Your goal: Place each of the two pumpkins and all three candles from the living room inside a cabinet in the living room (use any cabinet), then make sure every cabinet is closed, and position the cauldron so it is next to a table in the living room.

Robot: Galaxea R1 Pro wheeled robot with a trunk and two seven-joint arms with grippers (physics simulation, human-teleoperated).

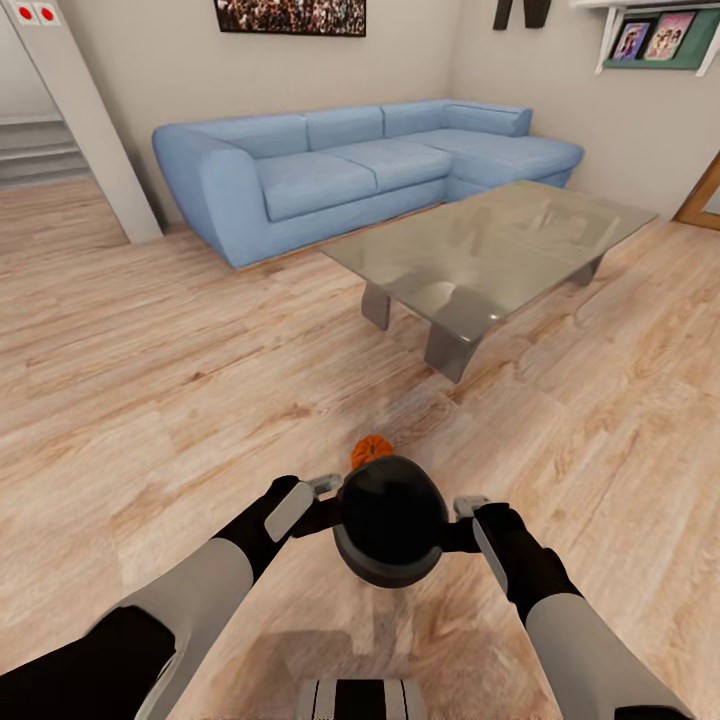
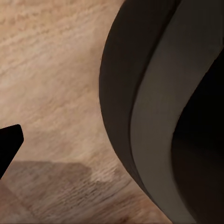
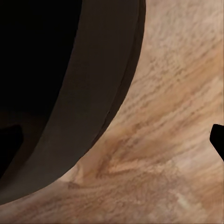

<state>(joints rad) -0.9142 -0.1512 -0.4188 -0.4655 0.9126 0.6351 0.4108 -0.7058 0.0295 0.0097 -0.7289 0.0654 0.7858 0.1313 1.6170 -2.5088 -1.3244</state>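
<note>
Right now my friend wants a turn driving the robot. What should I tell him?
Left gripper and right gripper: pressed against opposite sides of the cauldron; I can't tell open or shut.
Cauldron: held between both arms above the wood floor.
One pumpkin sits on the floor just beyond it.
The glass table is ahead to the right, by the blue sofa.
Left: put the cauldron beside the table, then pumpkins, candles, cabinets.

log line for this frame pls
phase: carrying cauldron | grip: left gripper and right gripper flanking it | ahead: pumpkin on floor, glass table beyond
</note>
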